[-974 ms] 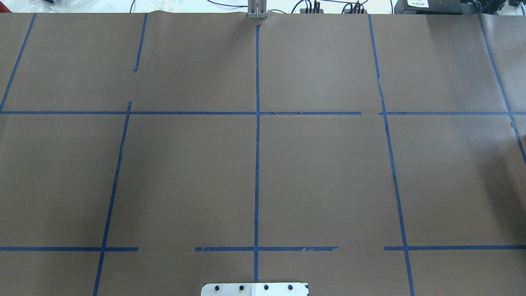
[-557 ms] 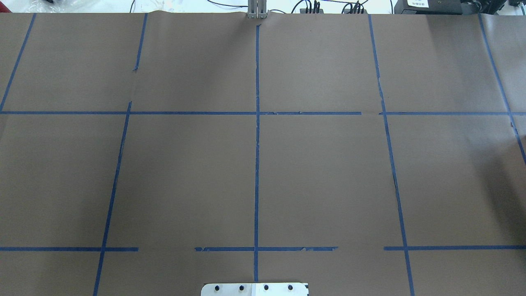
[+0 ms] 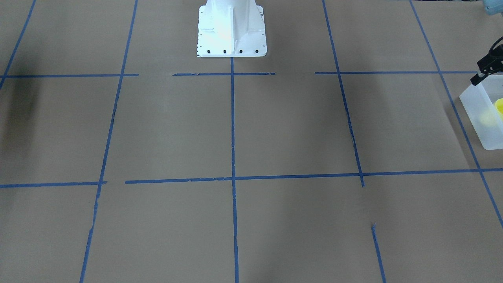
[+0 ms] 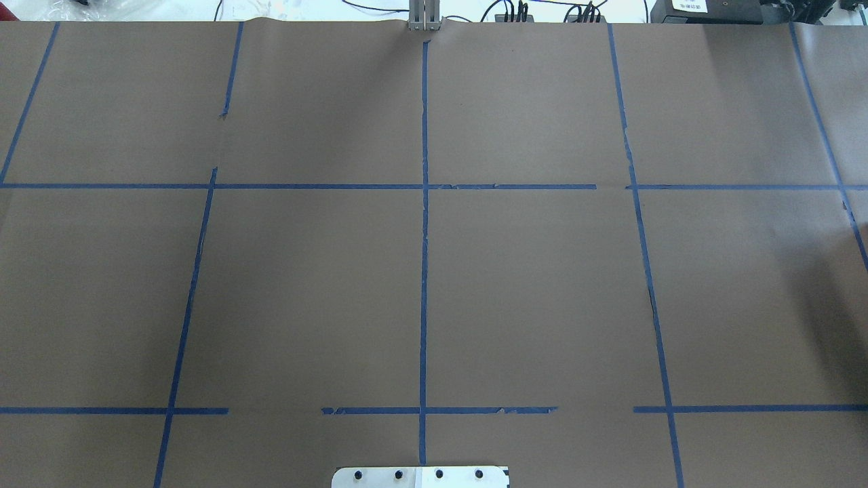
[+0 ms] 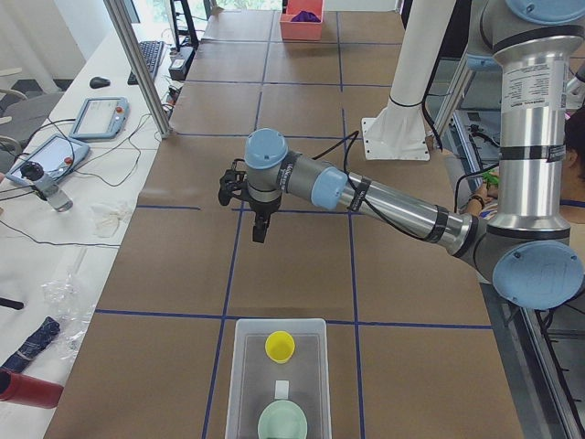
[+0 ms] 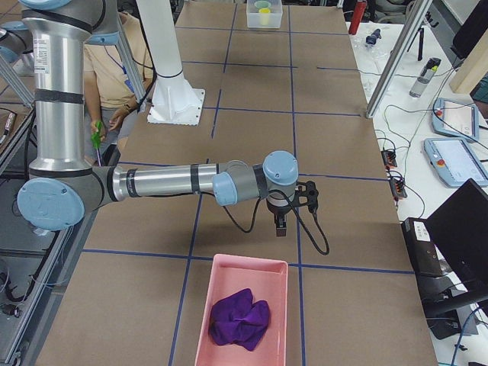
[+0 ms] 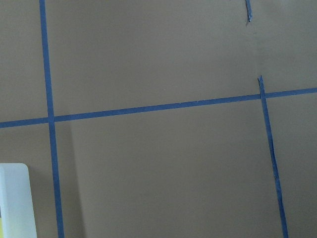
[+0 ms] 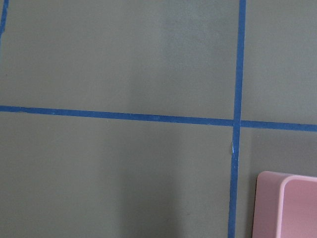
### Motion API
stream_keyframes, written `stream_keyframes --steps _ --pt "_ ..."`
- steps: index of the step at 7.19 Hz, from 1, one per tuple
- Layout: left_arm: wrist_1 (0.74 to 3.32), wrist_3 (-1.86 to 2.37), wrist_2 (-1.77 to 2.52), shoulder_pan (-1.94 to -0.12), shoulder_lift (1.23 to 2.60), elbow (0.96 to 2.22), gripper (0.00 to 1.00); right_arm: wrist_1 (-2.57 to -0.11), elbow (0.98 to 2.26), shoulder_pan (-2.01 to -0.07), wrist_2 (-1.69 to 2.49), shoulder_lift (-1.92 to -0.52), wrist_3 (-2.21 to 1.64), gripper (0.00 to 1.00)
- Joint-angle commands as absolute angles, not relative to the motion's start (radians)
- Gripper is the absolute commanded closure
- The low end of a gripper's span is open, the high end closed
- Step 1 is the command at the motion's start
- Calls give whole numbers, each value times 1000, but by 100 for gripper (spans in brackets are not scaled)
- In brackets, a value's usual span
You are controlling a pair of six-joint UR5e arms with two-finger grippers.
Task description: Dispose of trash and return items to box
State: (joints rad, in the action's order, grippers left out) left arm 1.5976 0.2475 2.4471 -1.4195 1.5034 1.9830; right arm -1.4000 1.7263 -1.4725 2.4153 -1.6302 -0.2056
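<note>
The translucent white box (image 5: 279,380) stands at the table's left end. It holds the yellow cup (image 5: 280,346) upright and the mint-green bowl (image 5: 282,422). The box (image 3: 479,114) and the cup (image 3: 500,106) also show at the right edge of the front-facing view, and a box corner (image 7: 15,198) shows in the left wrist view. My left gripper (image 5: 259,224) hangs above bare table beyond the box, empty; I cannot tell whether it is open or shut. My right gripper (image 6: 279,221) hangs above the table just short of the pink bin; I cannot tell its state.
A pink bin (image 6: 244,309) with a crumpled purple cloth (image 6: 238,319) stands at the table's right end; its corner (image 8: 290,203) shows in the right wrist view. The white robot base (image 3: 232,27) stands mid-table at the near edge. Blue tape lines cross the brown table.
</note>
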Motion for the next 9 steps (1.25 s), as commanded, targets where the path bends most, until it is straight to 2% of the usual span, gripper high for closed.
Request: stream_keyframes --steps 1,9 --pt "1598 247 2448 -1420 1503 1982 0 -1399 1749 -1473 2424 -1649 -207 0" --pt "1704 206 2450 -1365 1471 1930 0 -1516 1761 -1456 2433 -1603 -147 0"
